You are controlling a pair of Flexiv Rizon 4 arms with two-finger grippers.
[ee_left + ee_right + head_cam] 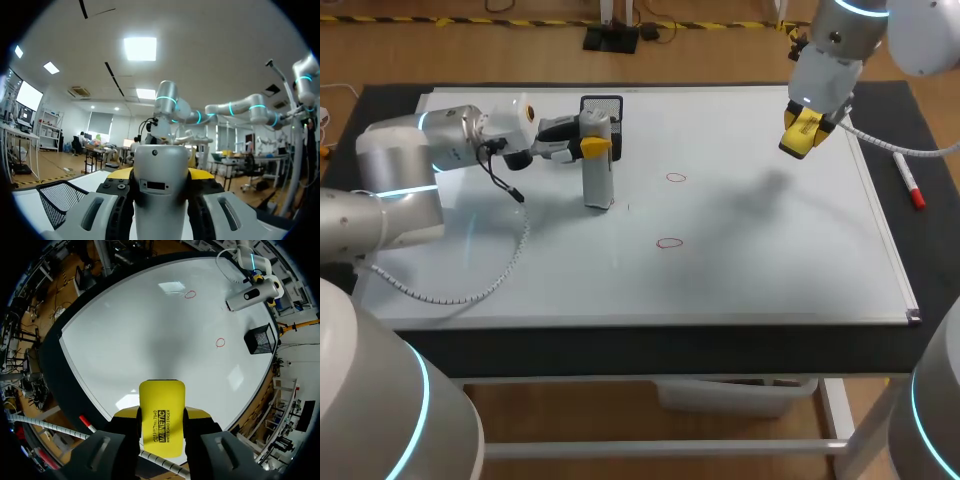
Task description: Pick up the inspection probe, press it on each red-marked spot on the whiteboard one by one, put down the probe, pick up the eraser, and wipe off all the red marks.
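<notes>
A red marker pen (910, 182) lies on the table (620, 345), just off the right edge of the whiteboard (770, 260). A red mark (676, 178) and a second red mark (669, 242) sit near the whiteboard's middle. The left hand (595, 146) is clamped on the upright inspection probe (599, 185), left of the marks. The right hand (803, 135) grips the yellow eraser (161, 417) above the whiteboard's far right corner. A black mesh basket (603, 108) stands at the whiteboard's far edge.
</notes>
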